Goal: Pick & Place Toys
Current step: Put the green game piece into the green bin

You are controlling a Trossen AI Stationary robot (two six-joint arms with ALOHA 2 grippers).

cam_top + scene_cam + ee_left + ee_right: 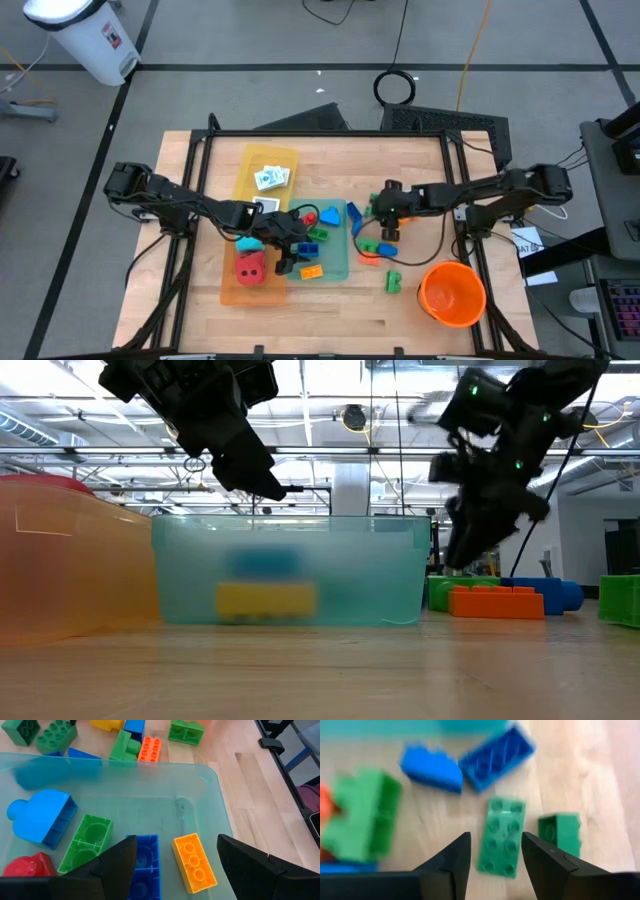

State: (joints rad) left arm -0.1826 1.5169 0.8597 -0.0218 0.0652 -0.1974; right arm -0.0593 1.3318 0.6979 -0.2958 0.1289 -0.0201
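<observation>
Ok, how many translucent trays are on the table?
3: the yellow tray at the back, the orange tray in front of it, and the teal tray on the orange tray's right.

Even, bright overhead lighting; ceiling strip lamps (60, 400) glare in the low view. The translucent teal plastic tray (290, 575) there is soft, its yellow brick (265, 600) a blur. Below the right gripper (492, 855), the flat green studded brick (501, 836) is fairly sharp; the chunky green brick (362, 817) beside it smears.
</observation>
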